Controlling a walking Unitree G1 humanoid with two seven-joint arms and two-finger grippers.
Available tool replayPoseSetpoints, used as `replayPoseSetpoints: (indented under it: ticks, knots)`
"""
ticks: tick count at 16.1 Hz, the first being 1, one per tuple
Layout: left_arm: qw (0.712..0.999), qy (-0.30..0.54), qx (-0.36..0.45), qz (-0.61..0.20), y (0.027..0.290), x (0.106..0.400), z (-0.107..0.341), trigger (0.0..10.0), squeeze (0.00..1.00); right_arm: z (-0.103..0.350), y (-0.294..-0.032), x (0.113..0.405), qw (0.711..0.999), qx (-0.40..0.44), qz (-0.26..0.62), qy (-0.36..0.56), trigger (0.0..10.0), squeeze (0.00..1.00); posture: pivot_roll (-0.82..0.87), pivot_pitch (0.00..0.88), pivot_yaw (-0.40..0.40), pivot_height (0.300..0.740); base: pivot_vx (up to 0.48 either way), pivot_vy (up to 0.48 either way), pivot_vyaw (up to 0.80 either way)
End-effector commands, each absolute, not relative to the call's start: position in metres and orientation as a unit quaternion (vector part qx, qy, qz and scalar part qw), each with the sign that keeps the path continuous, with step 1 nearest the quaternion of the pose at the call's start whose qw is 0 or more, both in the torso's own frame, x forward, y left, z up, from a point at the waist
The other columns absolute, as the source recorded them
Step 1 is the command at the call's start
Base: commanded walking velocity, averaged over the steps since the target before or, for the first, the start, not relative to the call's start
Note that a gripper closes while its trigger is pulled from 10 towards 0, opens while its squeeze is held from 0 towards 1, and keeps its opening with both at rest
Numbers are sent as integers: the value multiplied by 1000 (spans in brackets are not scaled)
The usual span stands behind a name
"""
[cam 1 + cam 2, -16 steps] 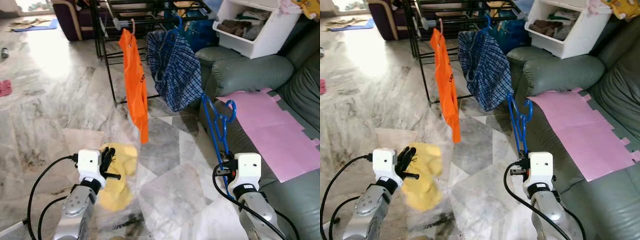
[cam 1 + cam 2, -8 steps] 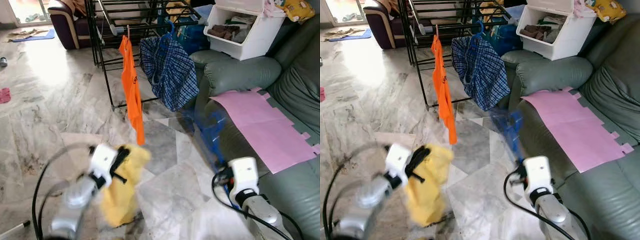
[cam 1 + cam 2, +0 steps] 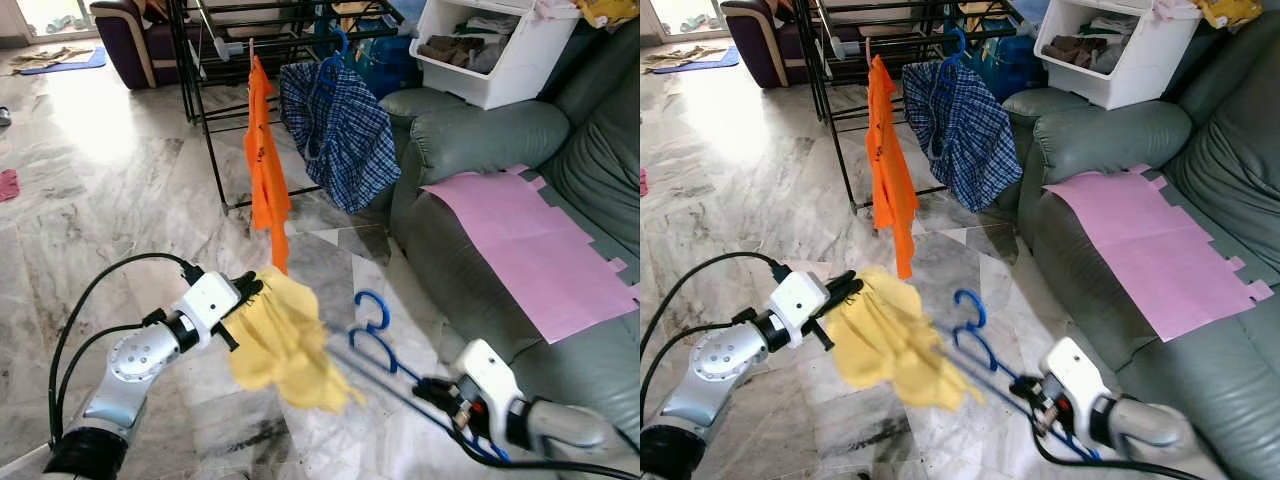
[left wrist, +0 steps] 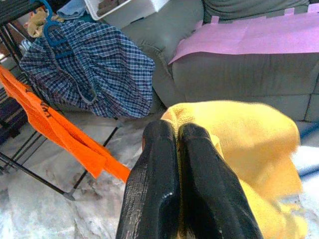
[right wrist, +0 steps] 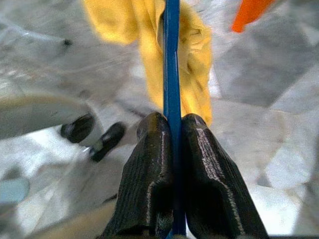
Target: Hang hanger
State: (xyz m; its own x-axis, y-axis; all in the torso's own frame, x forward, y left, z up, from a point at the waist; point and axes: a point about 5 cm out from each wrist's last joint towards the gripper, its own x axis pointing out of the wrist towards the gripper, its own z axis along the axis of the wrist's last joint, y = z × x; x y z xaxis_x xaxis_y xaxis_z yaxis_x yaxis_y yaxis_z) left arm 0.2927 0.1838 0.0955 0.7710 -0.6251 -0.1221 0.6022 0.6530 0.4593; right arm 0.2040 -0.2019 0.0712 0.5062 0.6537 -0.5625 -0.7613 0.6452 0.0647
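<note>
Pinching a blue hanger (image 3: 385,362), right tool (image 5: 169,134); left tool (image 4: 177,134) pinches yellow cloth (image 3: 285,345).

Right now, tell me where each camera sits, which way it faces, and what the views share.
Left eye view: on the head, looking forward and down at floor, rack and sofa; both arms show.
Right eye view: the same scene from its stereo twin.
Left wrist view: along the left tool, shut on the yellow cloth, toward the sofa.
Right wrist view: along the right tool, shut on the blue hanger, toward the floor.
Shared: yellow cloth and orange shirt appear in all.
</note>
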Motion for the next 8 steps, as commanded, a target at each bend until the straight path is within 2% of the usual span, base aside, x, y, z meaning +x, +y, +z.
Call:
replayPoseSetpoints:
  ticks: [1,4,8]
  knots:
    - [902,-38,256,-346,184,296,101,10000,0,78,-201,199,845,-88,445,282,10000,0,-19,92,-40,740,0,0,0]
    - [894,-47,257,-363,180,299,107,10000,0,81,-209,194,817,-97,484,297,10000,0,-14,92,-39,740,0,0,0]
    - [883,-55,253,-391,176,295,107,10000,0,84,-213,202,810,-117,493,294,10000,0,-8,90,-40,740,0,0,0]
